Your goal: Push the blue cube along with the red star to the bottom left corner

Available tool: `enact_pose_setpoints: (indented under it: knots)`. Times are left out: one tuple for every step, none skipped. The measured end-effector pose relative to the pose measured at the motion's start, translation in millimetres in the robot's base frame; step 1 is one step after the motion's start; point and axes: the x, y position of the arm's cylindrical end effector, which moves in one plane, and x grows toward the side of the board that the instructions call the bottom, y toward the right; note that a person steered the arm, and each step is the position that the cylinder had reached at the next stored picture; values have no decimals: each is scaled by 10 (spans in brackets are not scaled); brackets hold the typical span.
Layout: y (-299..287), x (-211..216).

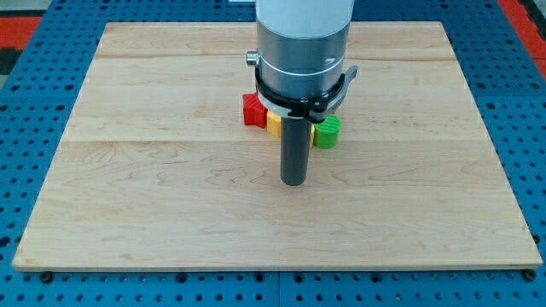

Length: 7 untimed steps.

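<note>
Camera view gives you a pale wooden board made of glued planks, sitting on a blue pegboard table full of holes, with a bit of red showing at the top corners. Your arm's big grey cylinder hangs over the middle of the board, and the dark rod comes straight down from it; my tip rests on bare wood just below a small cluster of blocks, not touching any of them as far as you can tell. No claw here to open or close, just the plain rod, holding nothing. Count of blocks you can see: one red star on the cluster's left, one yellow block right beside it, another yellow one mostly hidden by the rod, one green block on the right. That's four. The blue cube doesn't show anywhere; the arm may be covering it.
</note>
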Motion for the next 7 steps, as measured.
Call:
enact_pose_setpoints:
  knots:
    - [215,2]
    - [824,-123]
    - [1343,-616]
    - [1187,-1006]
    - [1135,-1325]
    - [888,-1553]
    - [99,-1387]
